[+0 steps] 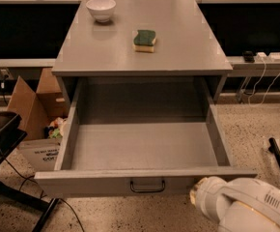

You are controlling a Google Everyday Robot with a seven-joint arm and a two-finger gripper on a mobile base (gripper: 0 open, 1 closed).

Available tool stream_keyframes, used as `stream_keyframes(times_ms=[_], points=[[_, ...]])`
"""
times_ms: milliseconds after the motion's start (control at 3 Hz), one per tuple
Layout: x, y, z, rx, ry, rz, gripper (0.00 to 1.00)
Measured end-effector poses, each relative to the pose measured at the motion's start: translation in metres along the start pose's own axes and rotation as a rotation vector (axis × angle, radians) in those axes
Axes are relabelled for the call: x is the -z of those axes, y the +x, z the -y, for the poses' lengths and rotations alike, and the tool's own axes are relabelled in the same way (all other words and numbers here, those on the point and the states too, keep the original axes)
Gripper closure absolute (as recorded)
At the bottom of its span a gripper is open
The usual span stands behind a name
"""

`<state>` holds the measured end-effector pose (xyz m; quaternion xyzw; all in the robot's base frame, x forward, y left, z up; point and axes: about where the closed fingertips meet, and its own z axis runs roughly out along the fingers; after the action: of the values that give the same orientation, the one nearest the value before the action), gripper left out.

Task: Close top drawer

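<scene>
The top drawer (145, 149) of the grey cabinet is pulled fully out towards me, and its deep plain grey box is empty. Its wide front panel (82, 183) faces me at the bottom of the view, with a small dark wire handle (147, 186) at its centre. A white rounded arm link (244, 207) sits at the bottom right, just in front of the panel's right end. My gripper itself is in view, at the front end of this arm link.
On the cabinet top (188, 52) stand a white bowl (101, 8) at the back left and a green-and-yellow sponge (145, 40) near the middle. A cardboard box (34, 110) and a dark stand (2, 134) are at the left. Cables (263, 81) hang at the right.
</scene>
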<state>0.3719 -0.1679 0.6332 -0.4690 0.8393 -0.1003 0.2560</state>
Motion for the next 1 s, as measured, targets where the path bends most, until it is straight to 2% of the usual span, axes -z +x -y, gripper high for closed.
stream_keyframes(times_ms=[333,667,1000], points=[[-0.002,-0.008,0.009,0.005,0.014,0.027,1.00],[-0.009,-0.030,0.038,0.037,0.053,0.090,1.00],[-0.022,-0.051,0.063,-0.010,0.062,0.174,1.00]])
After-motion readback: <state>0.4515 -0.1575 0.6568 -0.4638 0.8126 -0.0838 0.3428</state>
